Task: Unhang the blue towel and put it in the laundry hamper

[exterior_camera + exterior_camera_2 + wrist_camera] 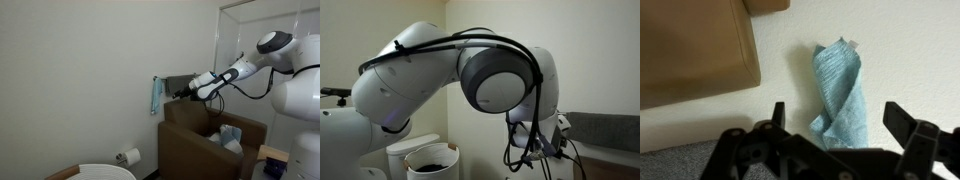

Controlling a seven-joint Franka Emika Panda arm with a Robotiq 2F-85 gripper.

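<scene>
Right by the wall, the gripper (840, 128) has its two black fingers (777, 115) spread wide, and nothing is held between them. Through the wrist camera, the blue towel (841, 95) shows just past the fingers, hanging on the white wall in soft folds with a small white tag at the top. Beside it is a brown armchair (695, 50). In an exterior view the gripper (183, 94) points at the blue towel (157, 95), which hangs up on the wall, close to the fingertips but apart from them. The white arm (245, 68) reaches out above the brown armchair (200, 140) with some pale cloth (230, 135) on it. Lower down sit a toilet paper roll (129, 156) and a white woven basket. In an exterior view the big white arm (440, 75) fills most of the picture, with a white bucket (430, 160) below it.
</scene>
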